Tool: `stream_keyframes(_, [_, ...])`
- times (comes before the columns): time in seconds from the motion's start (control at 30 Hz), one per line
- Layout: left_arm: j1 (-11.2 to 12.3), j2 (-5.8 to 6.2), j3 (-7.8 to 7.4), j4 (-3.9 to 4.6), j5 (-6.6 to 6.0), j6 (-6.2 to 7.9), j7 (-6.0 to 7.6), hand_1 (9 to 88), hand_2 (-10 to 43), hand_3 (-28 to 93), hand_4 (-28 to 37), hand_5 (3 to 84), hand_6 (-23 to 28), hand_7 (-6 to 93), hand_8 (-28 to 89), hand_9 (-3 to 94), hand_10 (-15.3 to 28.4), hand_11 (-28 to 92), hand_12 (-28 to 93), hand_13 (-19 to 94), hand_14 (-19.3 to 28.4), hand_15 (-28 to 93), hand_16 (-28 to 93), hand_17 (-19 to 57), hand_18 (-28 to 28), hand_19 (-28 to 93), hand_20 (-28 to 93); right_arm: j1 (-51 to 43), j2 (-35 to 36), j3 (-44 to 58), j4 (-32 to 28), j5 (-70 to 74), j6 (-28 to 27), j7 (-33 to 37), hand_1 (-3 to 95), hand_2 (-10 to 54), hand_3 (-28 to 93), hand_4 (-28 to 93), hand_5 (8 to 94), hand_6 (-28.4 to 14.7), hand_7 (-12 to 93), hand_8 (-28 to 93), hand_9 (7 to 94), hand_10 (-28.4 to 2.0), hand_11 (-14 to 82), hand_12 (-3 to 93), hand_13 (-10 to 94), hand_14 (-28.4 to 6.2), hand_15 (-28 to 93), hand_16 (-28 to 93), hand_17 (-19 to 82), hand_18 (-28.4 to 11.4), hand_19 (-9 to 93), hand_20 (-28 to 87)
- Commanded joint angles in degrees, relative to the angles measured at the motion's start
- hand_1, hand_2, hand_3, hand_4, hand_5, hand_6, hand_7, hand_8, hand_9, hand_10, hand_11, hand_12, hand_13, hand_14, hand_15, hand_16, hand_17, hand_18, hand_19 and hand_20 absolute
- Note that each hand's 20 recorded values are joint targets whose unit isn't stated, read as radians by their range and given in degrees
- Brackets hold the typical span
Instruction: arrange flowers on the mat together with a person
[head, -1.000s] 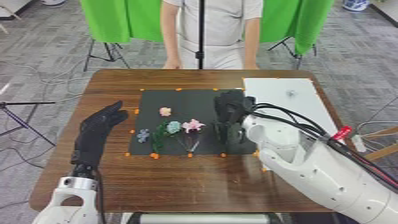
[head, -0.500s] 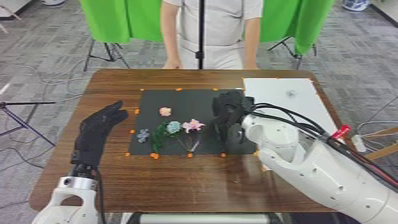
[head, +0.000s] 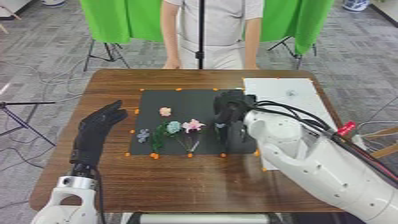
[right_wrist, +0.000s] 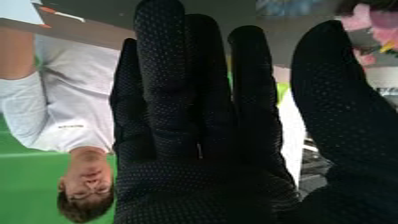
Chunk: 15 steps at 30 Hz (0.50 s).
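Head view, from near to far, has the left robot hand (head: 91, 132) above the counter (head: 195, 185) left of the mat (head: 195, 100), fingers straight and empty, then on the mat's left half a green sprig (head: 158, 139), a blue flower (head: 143, 135) just left of it, and a teal flower (head: 173, 127) beside a pink flower (head: 193, 125). Over the mat's right part is the right robot hand (head: 233, 107), still closed on the stem of another small blue flower; the peach flower (head: 165, 111) lies beyond the teal flower, and a white sheet (head: 275, 100) is right of the mat
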Motion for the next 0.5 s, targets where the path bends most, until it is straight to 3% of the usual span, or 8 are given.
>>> stream_keyframes(0.03, [0.11, -0.24, -0.08, 0.31, 0.05, -0.77, -0.29, 21.7, -3.0, 67, -18.5, 46.4, 5.5, 9.8, -4, 43.0, 14.1, 21, 15, 34, 17.7, 18, 5, 4.5, 14.9, 6, 20, -5.05, 0.92, 9.50, -6.03, 1.58, 5.65, 0.98, 36.8, -9.5, 73, -25, 62.7, 6.4, 17, -12, 72.7, -10.6, 10.6, 16.3, 71, -9.1, 36, 35, 33, -13.5, 21, 45])
stream_keyframes(0.17, [-0.10, -0.32, 0.07, 0.39, 0.05, -0.93, -0.32, 21.7, -2.0, 66, -18.7, 46.1, 4.4, 11.2, -4, 44.7, 13.2, 21, 15, 36, 17.4, 18, 5, 4.6, 15.1, 7, 20, -14.49, 0.54, 18.70, -10.56, 6.90, 24.24, 0.09, 34.1, -9.5, 72, -22, 64.5, 5.5, 17, -11, 73.0, -10.8, 11.5, 17.0, 70, -9.4, 35, 34, 33, -13.5, 22, 44])
stream_keyframes(0.23, [0.06, -0.46, 0.04, 0.28, 0.13, -0.99, -0.28, 21.5, -1.9, 66, -18.7, 46.3, 3.9, 11.9, -5, 45.5, 13.1, 21, 16, 36, 17.4, 18, 5, 4.6, 15.1, 7, 20, -21.69, -0.33, 25.59, -13.09, 20.74, 31.33, -7.20, 30.8, -8.7, 72, -20, 66.4, 4.4, 17, -11, 73.3, -11.1, 12.4, 17.4, 69, -10.0, 33, 33, 32, -13.1, 21, 43])
stream_keyframes(0.3, [0.21, -0.58, 0.01, 0.21, 0.14, -1.04, -0.31, 20.9, -1.9, 66, -18.9, 46.7, 3.6, 12.5, -5, 46.5, 13.2, 21, 16, 37, 17.8, 19, 5, 4.6, 15.2, 7, 20, -28.91, -2.35, 33.22, -14.90, 36.61, 29.43, -16.59, 27.7, -5.4, 72, -18, 67.4, 3.6, 17, -10, 72.8, -11.6, 12.7, 17.6, 67, -11.0, 29, 32, 31, -12.8, 19, 42])
stream_keyframes(0.33, [0.37, -0.66, -0.04, 0.16, 0.12, -1.09, -0.25, 20.8, -1.9, 66, -19.2, 46.9, 3.6, 12.7, -5, 46.8, 13.2, 21, 16, 37, 17.9, 19, 5, 4.6, 15.2, 7, 20, -34.08, -4.40, 38.60, -15.81, 48.11, 24.70, -22.29, 26.4, -4.0, 72, -18, 67.6, 3.1, 17, -10, 71.6, -12.1, 12.5, 17.5, 65, -11.3, 26, 31, 31, -12.8, 17, 41])
stream_keyframes(0.4, [0.58, -0.76, 0.05, 0.13, 0.05, -0.87, -0.07, 20.6, -2.0, 67, -19.5, 47.7, 3.6, 12.8, -5, 47.6, 13.4, 21, 16, 38, 18.4, 19, 5, 4.6, 15.3, 7, 20, -42.67, -9.72, 46.08, -18.62, 57.82, 18.75, -23.97, 24.3, -1.5, 71, -18, 66.1, 2.4, 17, -10, 68.4, -13.4, 11.5, 17.1, 61, -12.1, 21, 30, 30, -12.4, 13, 40])
stream_keyframes(0.47, [1.07, -1.23, 0.16, 0.01, -0.29, -0.36, 0.39, 20.6, -1.9, 66, -20.1, 48.0, 3.4, 12.8, -5, 47.9, 13.5, 21, 16, 38, 18.5, 19, 5, 5.0, 15.1, 7, 20, -46.78, -11.91, 45.90, -20.12, 60.06, 24.80, -26.97, 21.2, 1.1, 70, -17, 62.0, 1.5, 14, -10, 63.0, -14.6, 9.2, 16.3, 55, -13.6, 16, 29, 28, -13.0, 9, 39])
stream_keyframes(0.5, [1.78, -1.33, 0.16, -0.29, -0.86, 0.22, 0.69, 20.5, -2.0, 67, -20.2, 48.1, 3.4, 12.7, -5, 48.0, 13.6, 20, 16, 38, 18.5, 19, 5, 5.2, 14.9, 7, 20, -47.35, -12.92, 45.19, -19.95, 61.58, 25.06, -28.80, 19.0, 1.3, 71, -17, 59.4, 1.4, 12, -9, 59.7, -14.8, 8.2, 16.1, 52, -14.1, 15, 28, 27, -13.6, 7, 38])
